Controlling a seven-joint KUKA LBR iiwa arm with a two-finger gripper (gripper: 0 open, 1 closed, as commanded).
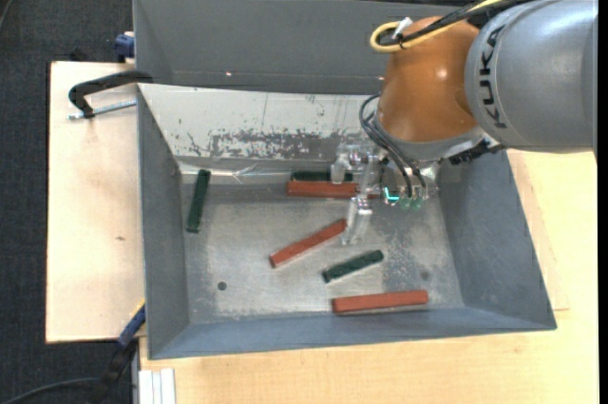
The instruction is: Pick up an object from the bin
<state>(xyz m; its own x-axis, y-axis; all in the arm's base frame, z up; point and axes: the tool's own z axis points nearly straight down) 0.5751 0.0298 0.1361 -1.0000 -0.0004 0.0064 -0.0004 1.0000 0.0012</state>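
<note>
My gripper [359, 221] hangs in the middle of the bin, right of centre, just above the right end of a red-brown bar [306, 244] that lies slanted on the floor. Whether it touches that bar I cannot tell. Behind the gripper, a second red-brown bar [320, 188] lies along the foot of the back wall, its right end hidden by the gripper body. A short dark green bar [352, 266] lies slanted just in front of the gripper.
A third red-brown bar [380, 301] rests by the front wall. One dark green bar [197, 201] leans in the left back corner, another [310, 175] lies against the back wall. The arm with its orange cover overhangs the bin's right back part.
</note>
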